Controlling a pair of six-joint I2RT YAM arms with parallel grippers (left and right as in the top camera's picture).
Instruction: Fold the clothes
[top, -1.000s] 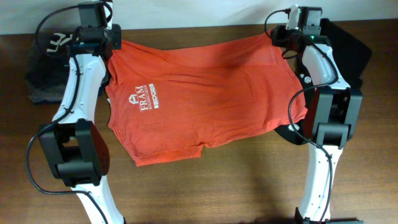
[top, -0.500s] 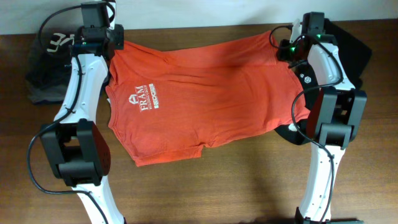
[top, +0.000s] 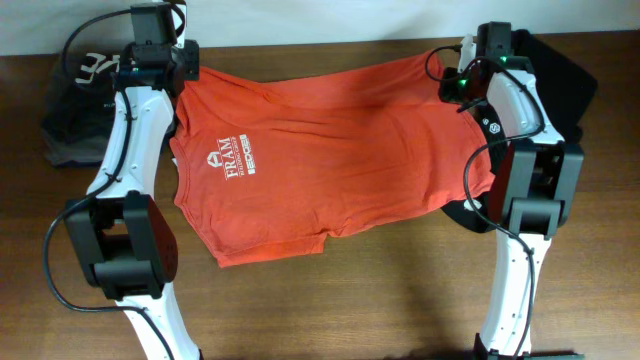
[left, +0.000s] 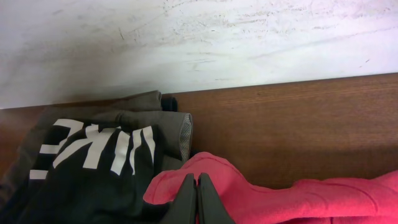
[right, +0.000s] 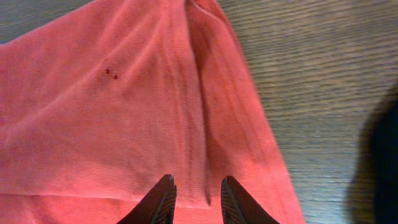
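The red-orange shirt lies spread and wrinkled across the upper middle of the table, its white lettering at centre left. The left gripper is shut and empty above the shirt's corner at upper left. The right gripper is released, with its jaws apart over the upper right edge.
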